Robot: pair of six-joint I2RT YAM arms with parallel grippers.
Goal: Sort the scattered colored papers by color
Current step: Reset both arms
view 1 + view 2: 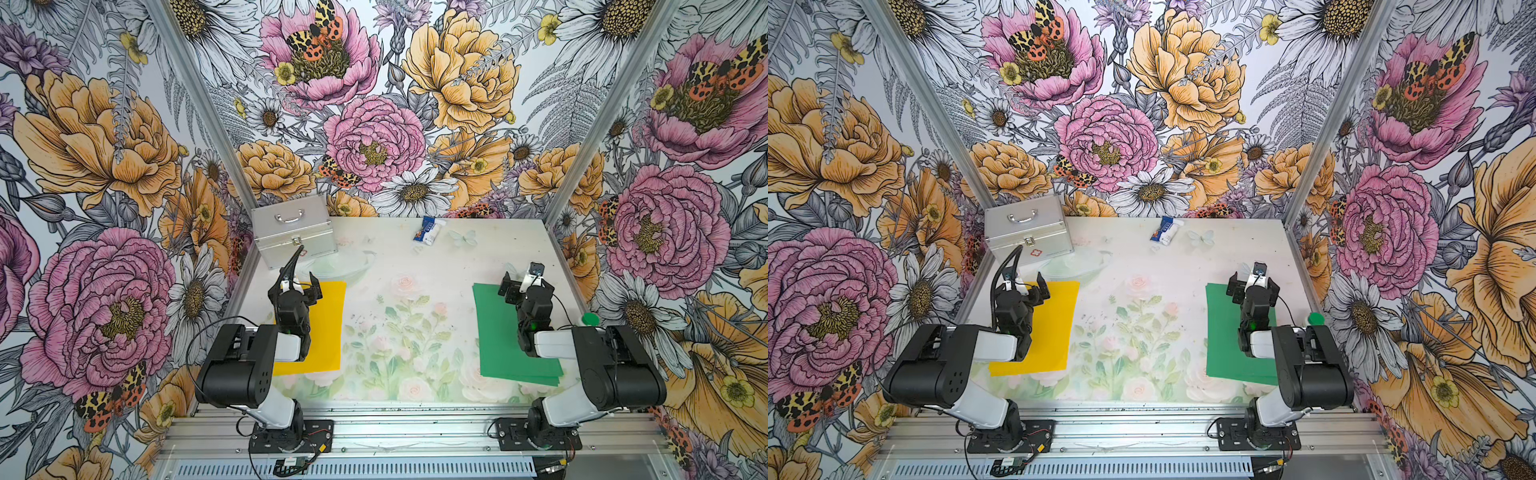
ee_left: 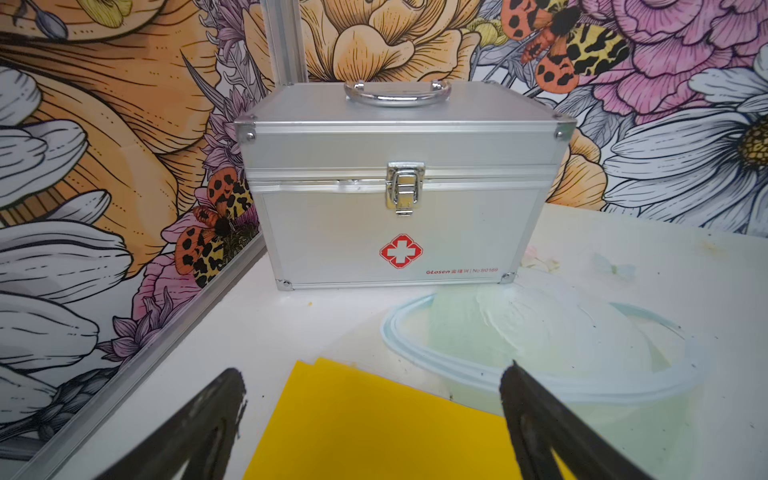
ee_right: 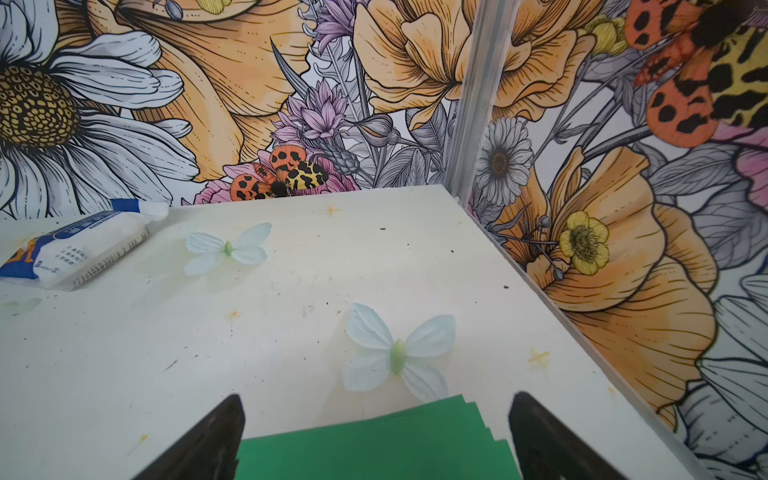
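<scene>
Yellow papers [image 1: 328, 316] lay stacked left in both top views, green papers [image 1: 494, 332] right, well apart. Left wrist view: left gripper [image 2: 374, 370] spread empty over the yellow far edge. Right wrist view: right gripper [image 3: 376, 397] gaped empty over green. Light, limp, likely slippery sheets; best pinched at a corner.

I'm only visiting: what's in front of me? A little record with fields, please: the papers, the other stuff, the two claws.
Yellow papers: one pile, left side of the table
Green papers: one pile, right side, apart from the yellow
Left gripper: open, empty, over the yellow pile's far edge
Right gripper: open, empty, over the green pile's far edge
Other items: silver case and blue-and-white packet at the back
</scene>
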